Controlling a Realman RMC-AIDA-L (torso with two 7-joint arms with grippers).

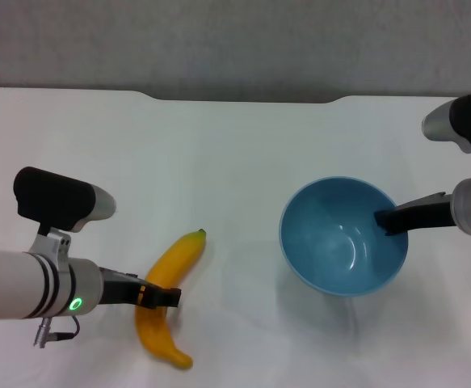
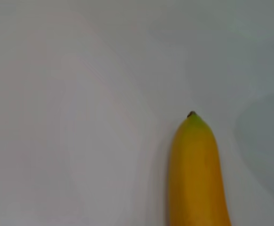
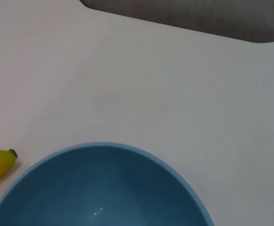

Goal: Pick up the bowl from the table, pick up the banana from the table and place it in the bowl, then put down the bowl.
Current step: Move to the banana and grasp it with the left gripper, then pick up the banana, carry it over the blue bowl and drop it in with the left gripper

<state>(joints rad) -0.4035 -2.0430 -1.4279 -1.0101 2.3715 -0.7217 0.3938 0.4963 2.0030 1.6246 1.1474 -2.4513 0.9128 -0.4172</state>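
No readable text, labels, brands, numbers or signs anywhere I can see. My bench point(image 1: 235, 162) is plain white, the bowl point(image 1: 332, 259) plain blue, the banana point(image 1: 170, 279) unmarked. Only markings on my arms: a small green lit ring on my left wrist, a blue one on my right, no characters on either.

one glossy light-blue round bowl point(image 1: 344, 237), one curved yellow-orange plastic-looking banana point(image 1: 170, 279) with a dark tip, one plain white matte table point(image 1: 243, 145), and two robot arms: one left gripper point(image 1: 161, 297), one right gripper point(image 1: 390, 220).
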